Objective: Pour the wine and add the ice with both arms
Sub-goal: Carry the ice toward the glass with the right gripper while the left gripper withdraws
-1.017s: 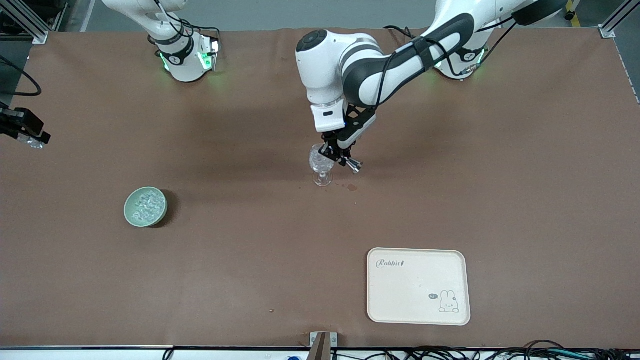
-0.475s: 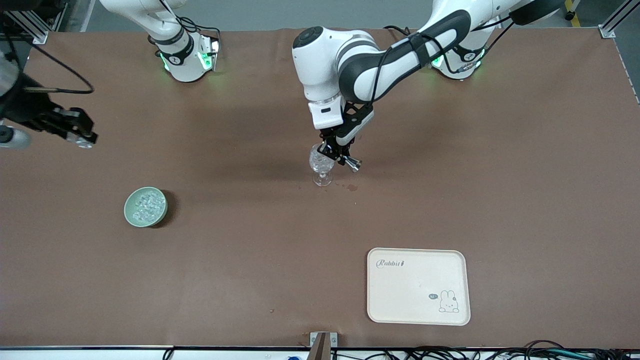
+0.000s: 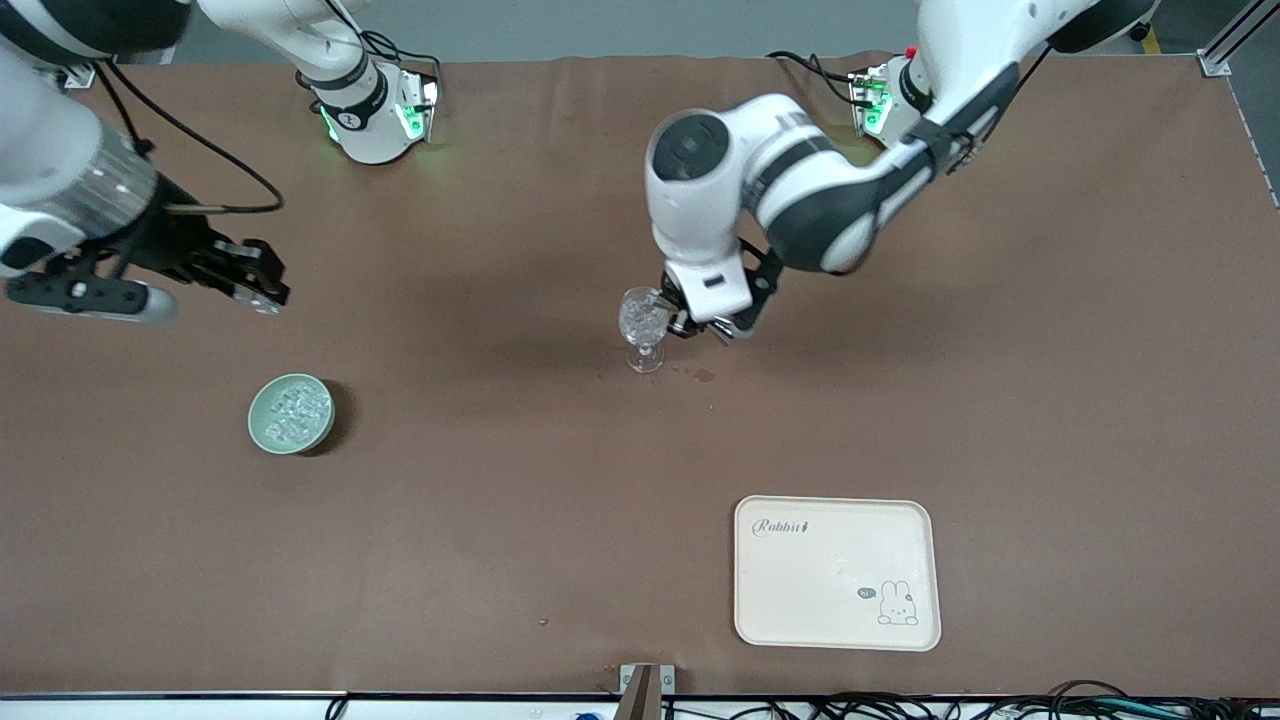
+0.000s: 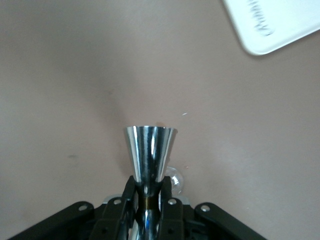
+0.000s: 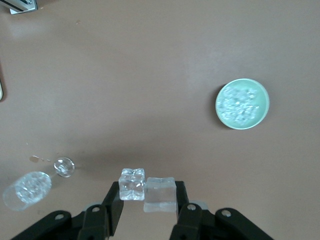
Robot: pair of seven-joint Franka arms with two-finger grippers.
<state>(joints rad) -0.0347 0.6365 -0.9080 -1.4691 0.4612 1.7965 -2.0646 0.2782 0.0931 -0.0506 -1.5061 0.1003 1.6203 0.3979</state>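
Observation:
The clear stemmed glass (image 3: 641,322) stands mid-table. My left gripper (image 3: 700,325) is beside the glass, shut on the waist of a shiny metal jigger (image 4: 150,150); the glass's foot (image 4: 175,179) shows just past the jigger. My right gripper (image 3: 262,293) hangs over bare table toward the right arm's end, shut on two clear ice cubes (image 5: 146,189) held side by side between its fingers (image 5: 111,202). The pale green bowl (image 3: 291,413) holding several more ice cubes sits nearer the front camera than that gripper; it also shows in the right wrist view (image 5: 242,103), as does the glass (image 5: 27,189).
A cream tray (image 3: 836,572) with a rabbit drawing lies near the table's front edge, toward the left arm's end; its corner shows in the left wrist view (image 4: 280,25). Small dark spots (image 3: 705,375) mark the brown cloth beside the glass's foot.
My right arm has swung in from the table's end toward the middle, carrying the ice. My left arm's wrist has turned and shifted beside the glass, still holding the jigger.

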